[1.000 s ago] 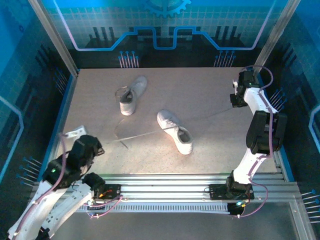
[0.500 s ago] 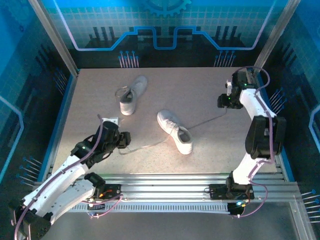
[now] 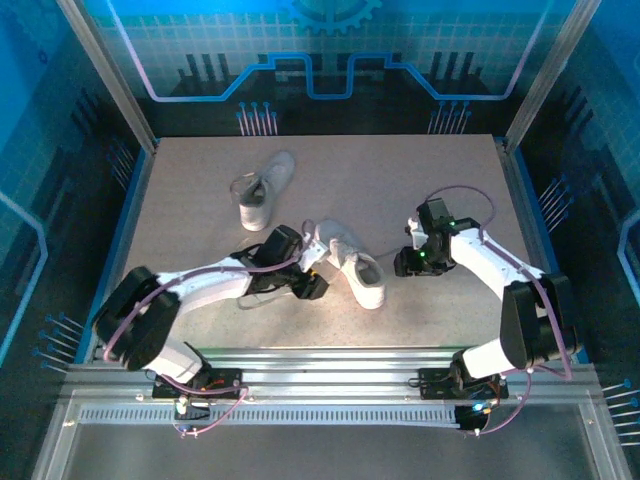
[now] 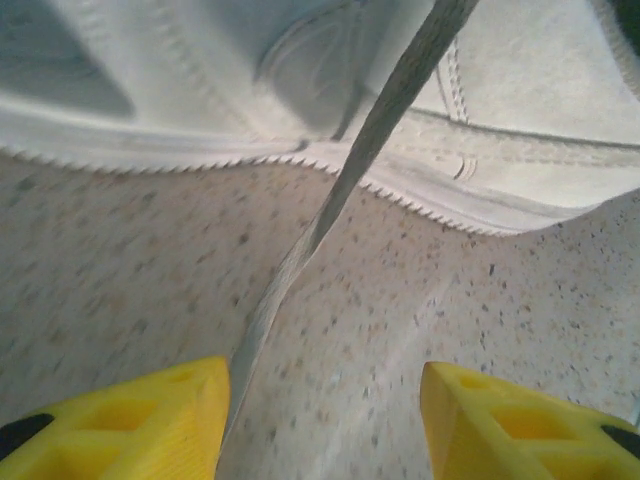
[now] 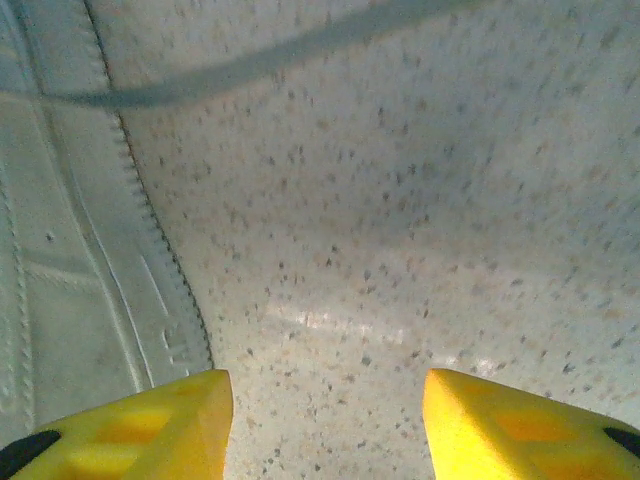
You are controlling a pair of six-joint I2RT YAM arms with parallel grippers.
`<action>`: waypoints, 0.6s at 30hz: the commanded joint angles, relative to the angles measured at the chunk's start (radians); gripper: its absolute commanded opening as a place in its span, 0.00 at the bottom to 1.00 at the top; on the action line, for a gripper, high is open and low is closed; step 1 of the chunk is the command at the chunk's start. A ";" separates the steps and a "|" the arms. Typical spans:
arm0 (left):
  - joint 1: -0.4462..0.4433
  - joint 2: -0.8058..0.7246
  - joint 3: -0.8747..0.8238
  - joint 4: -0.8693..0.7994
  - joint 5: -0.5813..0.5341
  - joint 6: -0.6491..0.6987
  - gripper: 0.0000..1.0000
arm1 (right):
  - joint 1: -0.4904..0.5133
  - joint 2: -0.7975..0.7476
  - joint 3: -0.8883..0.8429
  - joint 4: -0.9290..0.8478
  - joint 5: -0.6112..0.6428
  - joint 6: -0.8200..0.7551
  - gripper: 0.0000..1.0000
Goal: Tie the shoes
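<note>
Both arms have swung in from the table edges to the near shoe (image 3: 352, 263), which lies between the two grippers. Left gripper (image 3: 312, 287) sits low, just beside the shoe, fingers (image 4: 140, 420) spread, nothing clamped. A lace (image 4: 345, 180) runs from the shoe down between them, close to the left-hand finger. Right gripper (image 3: 403, 262) is just beside the shoe's other side, fingers (image 5: 520, 420) also spread, bare table between them. The sole edge is to their left and a second lace strand (image 5: 250, 65) crosses ahead. Far shoe (image 3: 262, 188) lies beyond the left gripper, well apart. Table (image 3: 430, 180): pale speckled top, blue rim. Back wall (image 3: 450, 40): blue grid panel, circuit lines, gear graphic (image 3: 333, 10). Aluminium posts (image 3: 105, 70) at the corners. Embossed mark (image 5: 175, 345) on the sole side, too blurred to read.
</note>
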 commanded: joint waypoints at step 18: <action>-0.012 0.118 -0.098 0.258 -0.096 0.017 0.00 | 0.068 -0.053 -0.176 0.131 -0.189 0.113 0.52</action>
